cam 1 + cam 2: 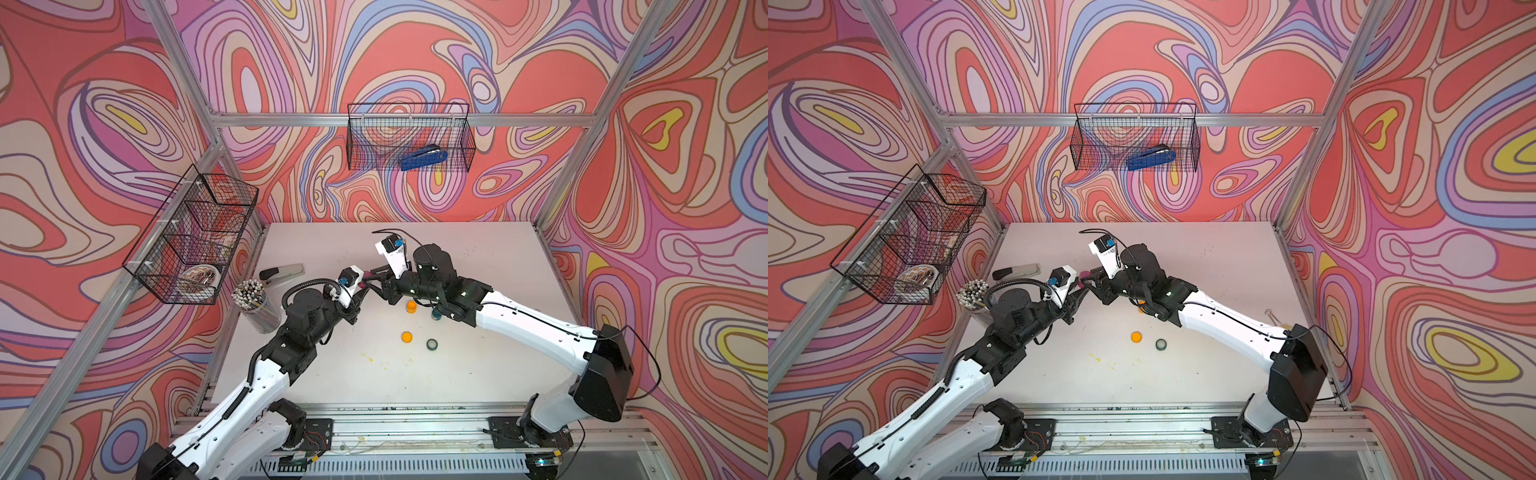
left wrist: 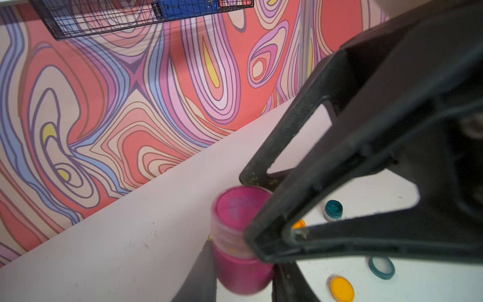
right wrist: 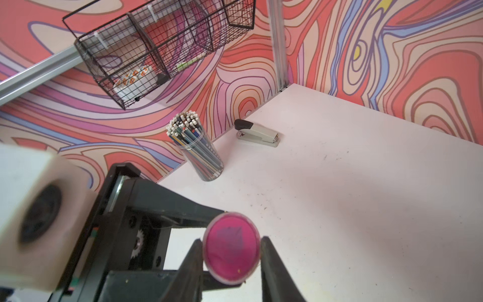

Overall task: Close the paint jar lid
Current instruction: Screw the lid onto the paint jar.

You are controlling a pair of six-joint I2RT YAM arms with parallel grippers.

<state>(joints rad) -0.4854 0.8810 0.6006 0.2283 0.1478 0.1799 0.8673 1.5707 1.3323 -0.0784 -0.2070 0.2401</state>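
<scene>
A: How far along?
B: The left fingers [image 1: 362,291] clench the paint jar [image 2: 243,274] between them. Just above, the right fingers [image 1: 374,279] grasp the lid [image 3: 231,248], already seated on it.
A: What's left?
B: Probably tightening; snugness I can't tell.

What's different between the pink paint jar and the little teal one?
The pink jar is gripped, left gripper on its body, right gripper on its lid; the teal jar stands ungripped on the table. Pink is capped; teal looks open, a teal lid lying apart. Both are small round paint jars.
</scene>
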